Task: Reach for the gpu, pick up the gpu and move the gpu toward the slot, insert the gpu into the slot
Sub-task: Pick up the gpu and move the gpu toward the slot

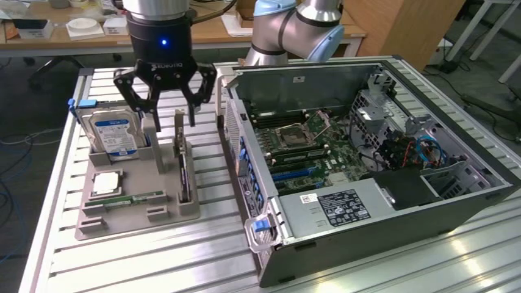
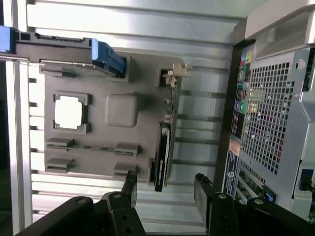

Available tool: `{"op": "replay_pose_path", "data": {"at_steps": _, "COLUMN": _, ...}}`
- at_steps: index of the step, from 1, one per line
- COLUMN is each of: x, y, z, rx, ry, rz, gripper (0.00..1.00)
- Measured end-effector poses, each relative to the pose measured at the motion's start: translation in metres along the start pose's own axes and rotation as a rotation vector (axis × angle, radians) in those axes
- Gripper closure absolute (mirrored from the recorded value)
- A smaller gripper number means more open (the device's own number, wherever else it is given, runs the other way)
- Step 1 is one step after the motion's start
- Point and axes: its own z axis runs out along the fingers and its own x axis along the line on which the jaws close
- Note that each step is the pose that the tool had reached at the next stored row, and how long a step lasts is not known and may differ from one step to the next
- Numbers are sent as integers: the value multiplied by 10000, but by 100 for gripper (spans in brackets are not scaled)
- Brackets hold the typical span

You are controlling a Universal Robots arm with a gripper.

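Observation:
The gpu (image 1: pixel 183 163) stands on edge in a groove of the grey holder tray (image 1: pixel 163 180), its metal bracket at the far end. My gripper (image 1: pixel 171 117) hangs open well above the card's near part, a finger on each side and touching nothing. In the wrist view the gpu (image 2: pixel 165 147) is a thin dark strip, with the open gripper (image 2: pixel 166 184) straddling its line at one end. The slot (image 1: pixel 294 175) lies on the green motherboard (image 1: pixel 326 149) inside the open computer case, with nothing in it.
The holder tray also carries a silver hard drive (image 1: pixel 114 134), a processor chip (image 1: pixel 106 182) and a green memory stick (image 1: pixel 134 198). The open computer case (image 1: pixel 366 204) lies close beside the tray, its perforated rear wall (image 2: pixel 270 123) near the gpu. A slatted aluminium table (image 1: pixel 163 256) is underneath.

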Motion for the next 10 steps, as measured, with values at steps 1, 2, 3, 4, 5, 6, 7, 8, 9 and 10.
{"op": "replay_pose_path", "data": {"at_steps": 1, "x": 2, "y": 0, "z": 1, "rx": -180, "ry": -12, "rz": -1, "gripper": 41}}
{"op": "replay_pose_path", "data": {"at_steps": 2, "x": 4, "y": 0, "z": 1, "rx": -360, "ry": -22, "rz": -2, "gripper": 41}}
{"op": "replay_pose_path", "data": {"at_steps": 3, "x": 4, "y": 0, "z": 4, "rx": -499, "ry": -32, "rz": -2, "gripper": 41}}
{"op": "replay_pose_path", "data": {"at_steps": 4, "x": 4, "y": 1, "z": 6, "rx": -507, "ry": -32, "rz": -2, "gripper": 41}}
{"op": "replay_pose_path", "data": {"at_steps": 5, "x": 4, "y": 1, "z": 8, "rx": -507, "ry": -31, "rz": 3, "gripper": 41}}
{"op": "replay_pose_path", "data": {"at_steps": 6, "x": 4, "y": 1, "z": 10, "rx": -504, "ry": -31, "rz": 10, "gripper": 41}}
{"op": "replay_pose_path", "data": {"at_steps": 7, "x": 4, "y": 1, "z": 13, "rx": -493, "ry": -31, "rz": 22, "gripper": 41}}
{"op": "replay_pose_path", "data": {"at_steps": 8, "x": 4, "y": 1, "z": 14, "rx": -478, "ry": -28, "rz": 37, "gripper": 41}}
{"op": "replay_pose_path", "data": {"at_steps": 9, "x": 4, "y": 0, "z": 15, "rx": -464, "ry": -27, "rz": 55, "gripper": 41}}
{"op": "replay_pose_path", "data": {"at_steps": 10, "x": 4, "y": 0, "z": 16, "rx": -449, "ry": -25, "rz": 78, "gripper": 41}}
